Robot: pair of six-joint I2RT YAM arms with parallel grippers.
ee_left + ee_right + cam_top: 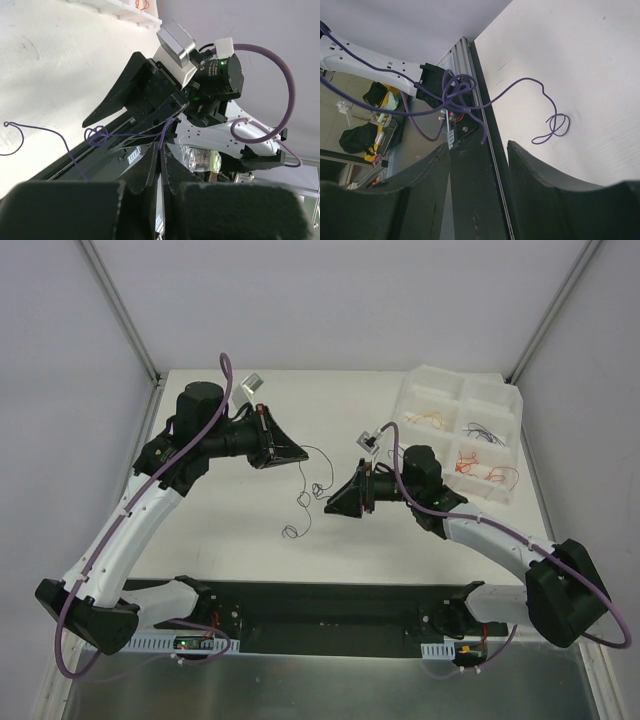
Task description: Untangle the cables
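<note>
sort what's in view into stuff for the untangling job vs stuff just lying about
For the job:
purple wire, knotted, one end hanging above the table
left gripper, shut on that wire
right gripper, fingers apart
tray wires, orange, red and blue, in the compartments

Just there:
tray
thick arm cables

- I see a white tabletop [230, 530] under even light.
- Pale walls [350, 300] rise past its far and side edges.
- Metal posts [120, 310] meet its far corners.
</note>
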